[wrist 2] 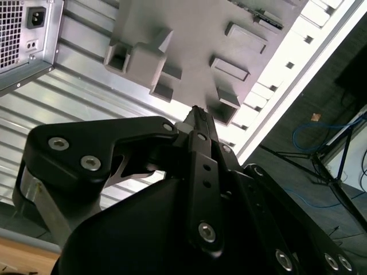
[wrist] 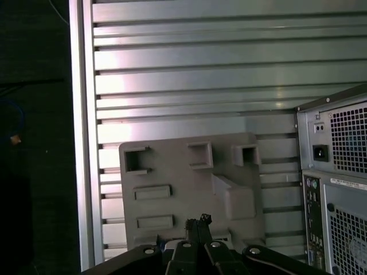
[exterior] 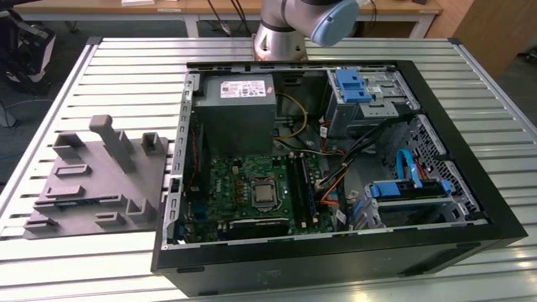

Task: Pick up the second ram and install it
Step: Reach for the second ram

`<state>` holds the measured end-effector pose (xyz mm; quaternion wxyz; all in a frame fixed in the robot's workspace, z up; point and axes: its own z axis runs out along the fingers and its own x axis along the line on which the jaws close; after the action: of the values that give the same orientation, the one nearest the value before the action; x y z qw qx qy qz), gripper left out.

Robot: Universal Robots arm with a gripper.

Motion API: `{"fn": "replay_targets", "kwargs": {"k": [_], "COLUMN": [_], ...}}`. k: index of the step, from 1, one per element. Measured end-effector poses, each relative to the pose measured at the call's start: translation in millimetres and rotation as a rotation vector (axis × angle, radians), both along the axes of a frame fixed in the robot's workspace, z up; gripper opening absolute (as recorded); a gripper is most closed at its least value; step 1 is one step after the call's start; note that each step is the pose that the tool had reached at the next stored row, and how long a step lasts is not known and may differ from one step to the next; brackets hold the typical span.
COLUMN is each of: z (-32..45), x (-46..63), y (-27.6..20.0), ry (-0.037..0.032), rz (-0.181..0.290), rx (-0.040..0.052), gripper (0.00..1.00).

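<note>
second ram (exterior: 74, 202) not picked up. It lies flat in a low slot of the grey parts tray (exterior: 100, 189), at the end away from the tall post (exterior: 109, 141).

In the second wrist view the second ram (wrist 2: 268, 20) is a dark strip ahead of the pincer (wrist 2: 195, 113) and off to one side of where it points. Well apart, no contact.

pincer: fingers closed together, tips touching as far as I can see, nothing held. It's aimed down at the tray, with the tray's blocks and pockets straight ahead of the tips. Same read in the first wrist view: pincer (wrist: 198, 220) narrow and empty.

Tray sits on the slatted metal table (exterior: 126, 75). The open PC case (exterior: 336, 270) is just beside the tray, off to the pincer's side. The rear of its power supply (wrist 2: 23, 28) faces the pincer's end of the table.

Inside the case there's the green motherboard (exterior: 231, 182), the CPU socket (exterior: 264, 194) and the long black memory slots (exterior: 304, 185) next to it. Can't tell whether any slot is filled.

arm (exterior: 298, 22) rises from behind the far wall of the case.
</note>
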<state>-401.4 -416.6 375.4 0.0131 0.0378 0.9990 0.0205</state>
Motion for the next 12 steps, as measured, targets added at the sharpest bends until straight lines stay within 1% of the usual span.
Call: {"fn": "replay_targets", "kwargs": {"k": [6, 12], "z": [-4.9, -8.0], "x": [-0.3, -0.4], "y": [-3.4, -4.7], "ry": [0.0, 0.0002], "rz": [0.0, 0.0], "rx": [-0.0047, -0.0066], "gripper": [0.1, 0.1]}}
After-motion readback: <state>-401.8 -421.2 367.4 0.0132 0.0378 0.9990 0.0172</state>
